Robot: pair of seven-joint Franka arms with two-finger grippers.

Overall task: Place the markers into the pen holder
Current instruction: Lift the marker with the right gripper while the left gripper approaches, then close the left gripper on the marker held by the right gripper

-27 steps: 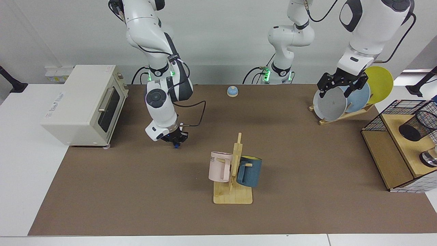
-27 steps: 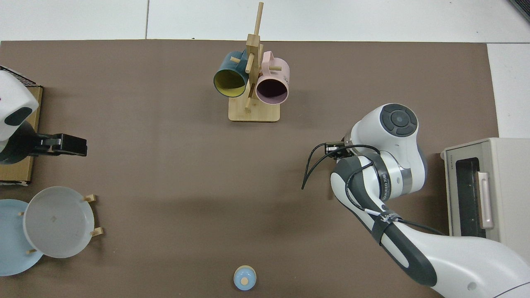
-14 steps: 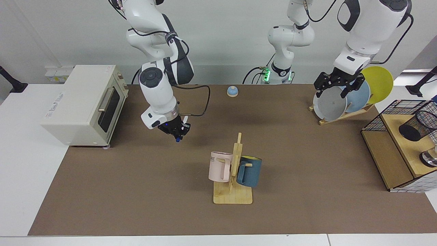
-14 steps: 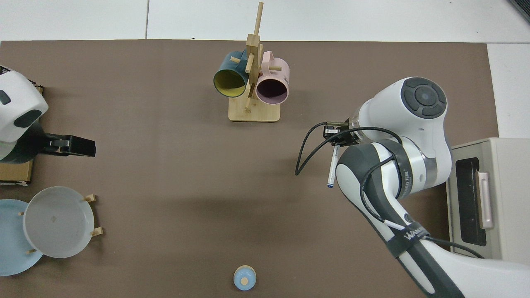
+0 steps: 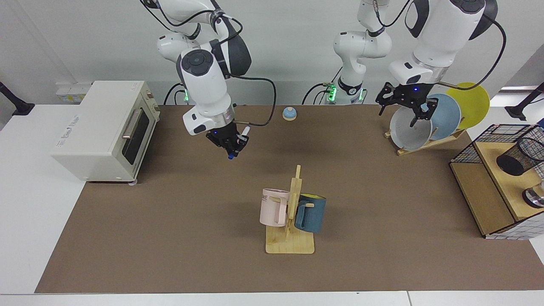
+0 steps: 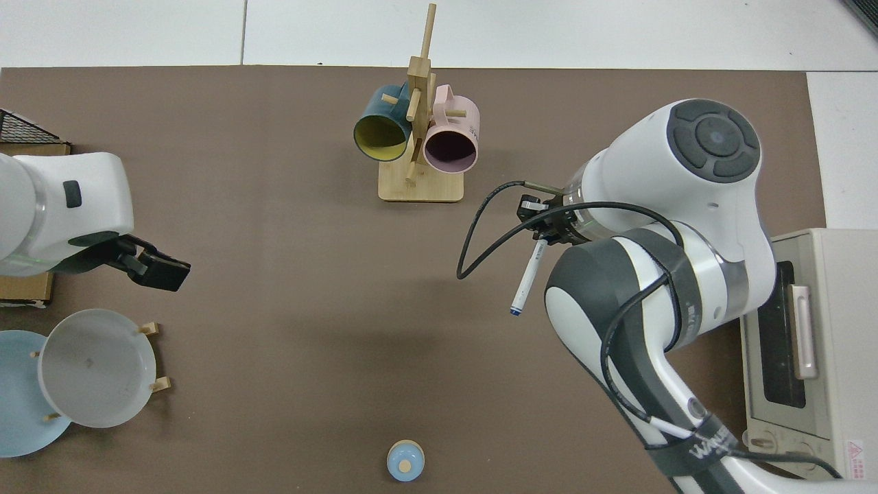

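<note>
The right end effector [image 5: 230,145] grips the marker [image 6: 527,280] above the worktop [image 5: 170,221], mid-carry. The left end effector [image 5: 406,106] hovers open by the plates [image 5: 429,121]. Next: hand the marker over to the left end effector.

A white robot arm's right gripper [image 6: 545,230] is gripping a marker [image 6: 527,278] above the brown table [image 6: 288,288], the pen hanging tilted with its blue cap lowest. Across the mat, the left gripper [image 6: 161,269] is hovering beside a grey plate [image 6: 95,367] on its rack. Two mugs [image 6: 415,134] are hanging from a wooden stand.
</note>
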